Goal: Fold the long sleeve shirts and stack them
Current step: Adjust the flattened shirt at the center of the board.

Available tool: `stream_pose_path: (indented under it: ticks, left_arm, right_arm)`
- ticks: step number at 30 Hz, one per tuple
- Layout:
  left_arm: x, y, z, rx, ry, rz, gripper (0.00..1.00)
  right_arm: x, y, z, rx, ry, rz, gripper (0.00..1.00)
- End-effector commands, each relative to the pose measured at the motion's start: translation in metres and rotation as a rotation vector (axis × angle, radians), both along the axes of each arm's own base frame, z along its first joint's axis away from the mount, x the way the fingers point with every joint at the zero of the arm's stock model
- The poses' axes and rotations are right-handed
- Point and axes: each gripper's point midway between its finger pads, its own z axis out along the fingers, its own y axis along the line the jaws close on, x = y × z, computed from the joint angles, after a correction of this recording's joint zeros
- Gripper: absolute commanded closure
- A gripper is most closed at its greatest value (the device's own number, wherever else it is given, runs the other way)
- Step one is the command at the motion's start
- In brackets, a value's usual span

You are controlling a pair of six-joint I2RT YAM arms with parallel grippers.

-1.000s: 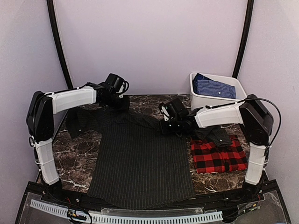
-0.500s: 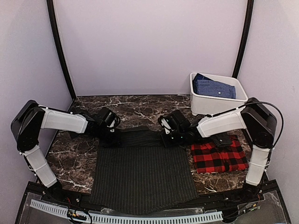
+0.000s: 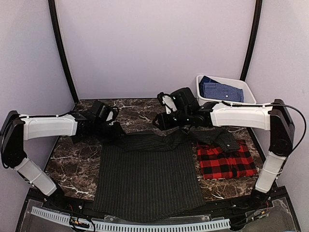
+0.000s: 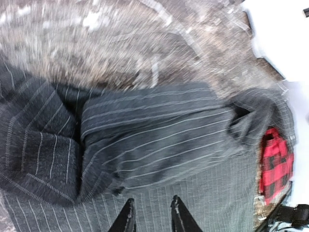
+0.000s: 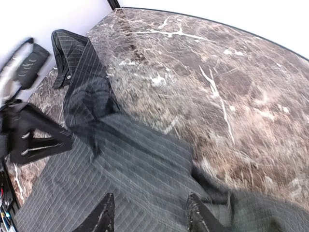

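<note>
The charcoal pinstriped shirt (image 3: pixel 147 169) lies flat in the middle of the table, its top part folded down into a band (image 4: pixel 154 130) along the far edge. One sleeve (image 3: pixel 224 140) trails right over the folded red-and-black plaid shirt (image 3: pixel 226 163). My left gripper (image 3: pixel 115 128) hovers at the band's left end, open by a narrow gap (image 4: pixel 152 212) with nothing between the fingers. Above the band's right end is my right gripper (image 3: pixel 158 121), open wider (image 5: pixel 150 212) and empty, with the pinstriped cloth (image 5: pixel 140 164) below it.
A white bin (image 3: pixel 244 89) holding a blue checked garment (image 3: pixel 219 90) stands at the back right. Bare marble table (image 3: pixel 77 164) shows left of the shirt and along the back (image 5: pixel 217 72). The left gripper (image 5: pixel 36 140) appears at the left of the right wrist view.
Both grippers carried the shirt's top forward and laid it down as a fold. They have opened, let go of the cloth and lifted back, the right one farther.
</note>
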Motion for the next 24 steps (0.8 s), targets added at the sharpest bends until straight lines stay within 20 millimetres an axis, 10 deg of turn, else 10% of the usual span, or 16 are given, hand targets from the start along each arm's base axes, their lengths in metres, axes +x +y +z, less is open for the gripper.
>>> stream_pose_path:
  ticks: [1, 14, 24]
  left_arm:
    - [0.008, 0.003, 0.040, 0.001, -0.092, -0.004, 0.71]
    - [0.069, 0.018, -0.017, 0.125, 0.047, -0.001, 0.57]
    - [0.061, 0.028, -0.052, 0.129, 0.140, -0.003, 0.50]
  right_arm:
    - [0.018, 0.015, -0.027, -0.034, 0.078, 0.017, 0.50]
    - [0.054, 0.033, -0.082, 0.123, 0.288, 0.047, 0.42]
    - [0.066, 0.041, -0.111, 0.134, 0.338, 0.055, 0.47]
